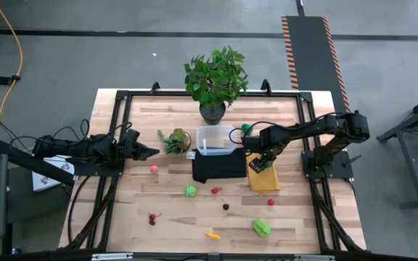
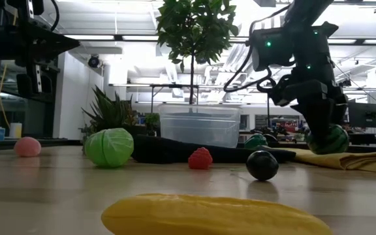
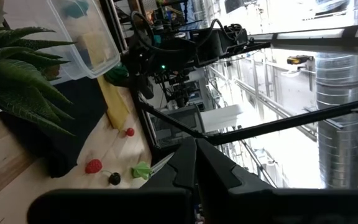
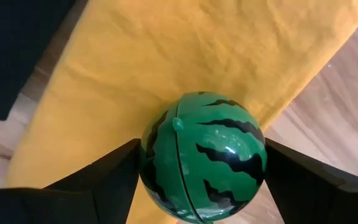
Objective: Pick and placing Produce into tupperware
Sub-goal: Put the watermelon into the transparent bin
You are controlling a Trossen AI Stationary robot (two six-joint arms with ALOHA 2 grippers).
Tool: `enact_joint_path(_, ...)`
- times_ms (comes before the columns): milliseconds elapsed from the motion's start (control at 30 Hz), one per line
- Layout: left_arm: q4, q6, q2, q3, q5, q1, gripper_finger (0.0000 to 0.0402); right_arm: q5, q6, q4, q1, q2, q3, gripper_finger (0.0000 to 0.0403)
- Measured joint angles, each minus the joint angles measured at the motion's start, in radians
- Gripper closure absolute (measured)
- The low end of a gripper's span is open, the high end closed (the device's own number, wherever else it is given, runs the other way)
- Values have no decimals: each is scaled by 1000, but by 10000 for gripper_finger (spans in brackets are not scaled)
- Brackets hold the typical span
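My right gripper [image 4: 197,168] clamps the striped watermelon ball [image 4: 202,155] over the yellow cloth [image 4: 166,56]; my left gripper [image 1: 151,152] waits closed.

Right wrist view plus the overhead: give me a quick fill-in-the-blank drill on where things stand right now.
1. The right gripper has its fingers on either side of a toy ____.
2. Under that toy lies a ____ cloth.
3. The left gripper is ____.
4. The tupperware stands next to a ____ cloth.

Missing words: watermelon; yellow; shut; black
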Motion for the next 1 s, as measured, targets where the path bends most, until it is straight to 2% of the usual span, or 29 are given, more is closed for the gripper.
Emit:
enact_joint_path(400,0,0,0,0,0,0,401,-23,9,-5,0,0,10,105)
enact_joint_path(1000,0,0,0,0,0,0,401,21,-81,-46,-63,0,239,105)
